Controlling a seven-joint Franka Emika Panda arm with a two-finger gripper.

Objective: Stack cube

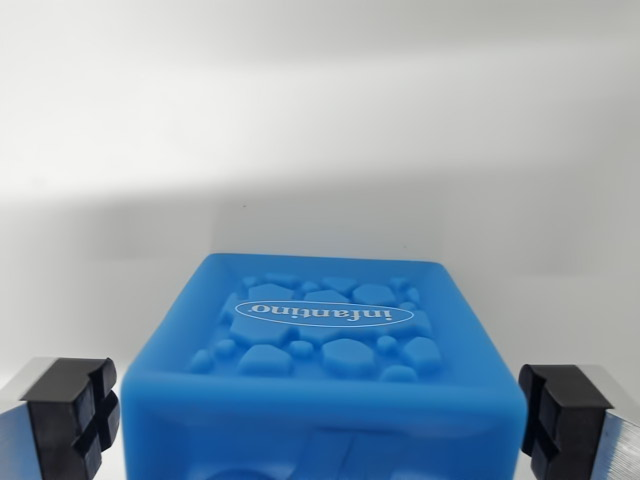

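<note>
A blue soft cube (325, 370) fills the lower middle of the wrist view, its top face embossed with pebble shapes and a white "infantino" logo seen upside down. My gripper (320, 415) straddles it, open. The left black pad (72, 412) sits a small gap away from the cube's left side. The right black pad (560, 410) stands just off its right side. Neither pad visibly presses the cube. The cube's lower part is cut off by the frame edge. No second cube shows.
A white tabletop (320, 220) stretches behind the cube, with a brighter lit band (320, 70) beyond a soft shadow.
</note>
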